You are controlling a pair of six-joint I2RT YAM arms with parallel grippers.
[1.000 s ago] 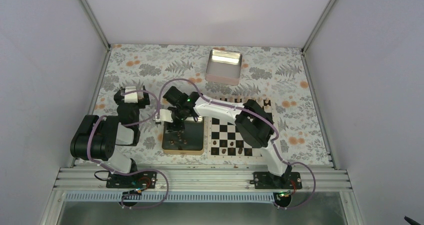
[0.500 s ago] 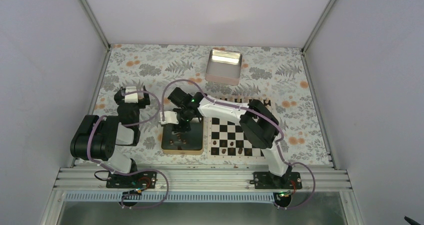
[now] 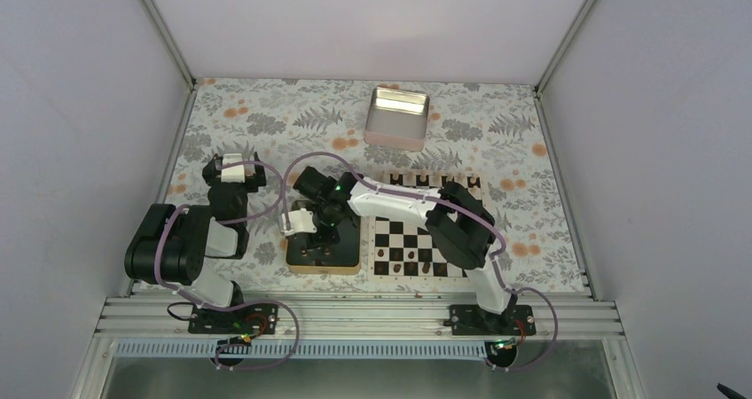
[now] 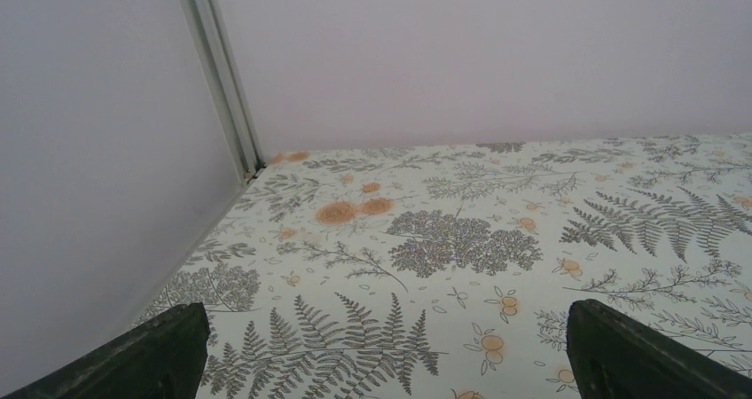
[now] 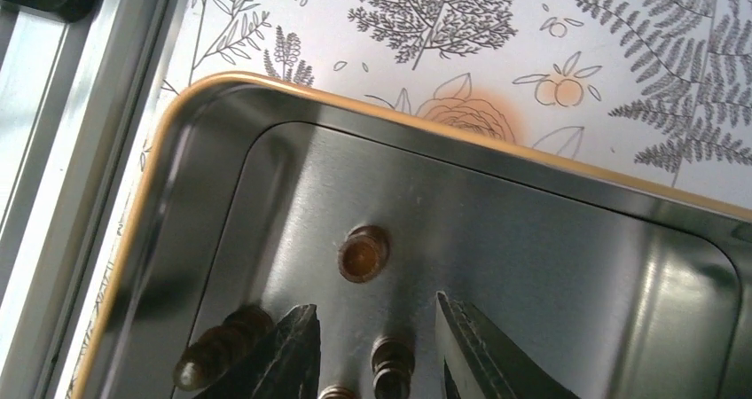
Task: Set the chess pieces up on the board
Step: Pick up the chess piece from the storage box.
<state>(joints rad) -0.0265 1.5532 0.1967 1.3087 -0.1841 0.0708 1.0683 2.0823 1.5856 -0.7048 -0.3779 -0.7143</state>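
Observation:
My right gripper (image 3: 321, 237) hangs low inside the gold-rimmed tray (image 3: 324, 269), left of the board (image 3: 395, 230). In the right wrist view it (image 5: 373, 303) is open, its fingers (image 5: 297, 346) on either side of a small dark brown chess piece (image 5: 392, 363), with a gap on both sides. A second dark piece (image 5: 364, 253) stands just ahead on the tray floor (image 5: 550, 239); a third (image 5: 217, 350) stands outside the left finger. A few dark pieces (image 3: 411, 257) stand on the board's near rows. My left gripper (image 3: 232, 170) is open over bare cloth (image 4: 381, 355).
A silver tin (image 3: 397, 115) sits at the back, beyond the board. The floral cloth (image 4: 461, 239) covers the whole table. The right arm's elbow (image 3: 457, 222) hangs over the board. The left arm is folded by the left wall. An aluminium rail (image 3: 355, 315) runs along the near edge.
The right gripper has moved toward the near side and down into the tray. The left arm has not moved.

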